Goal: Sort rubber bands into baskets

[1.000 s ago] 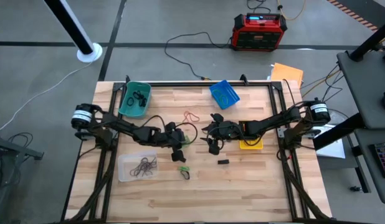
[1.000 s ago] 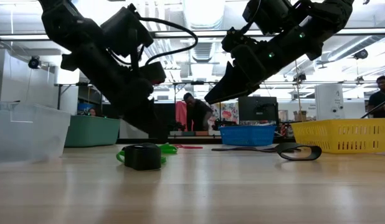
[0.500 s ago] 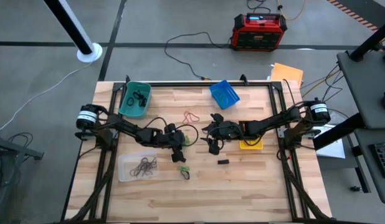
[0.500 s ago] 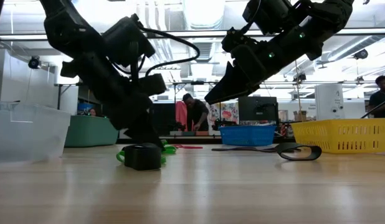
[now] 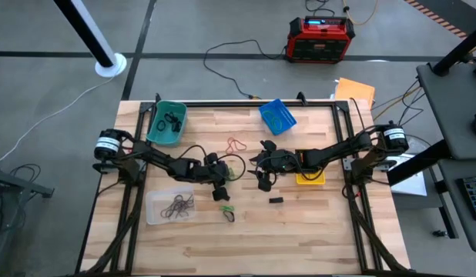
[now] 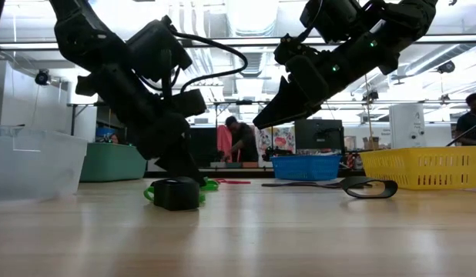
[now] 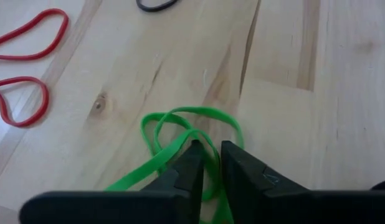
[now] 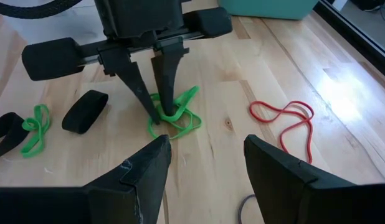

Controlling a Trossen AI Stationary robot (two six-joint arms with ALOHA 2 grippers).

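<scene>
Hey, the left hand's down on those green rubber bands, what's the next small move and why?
Probably finish closing, then lift straight up. The left hand has its fingers narrowed around the green rubber bands, which lie on the table; the right hand waits open.

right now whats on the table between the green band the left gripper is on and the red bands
Nothing: bare wood separates the green band from the red bands, shown clearly in the right wrist view.
</scene>
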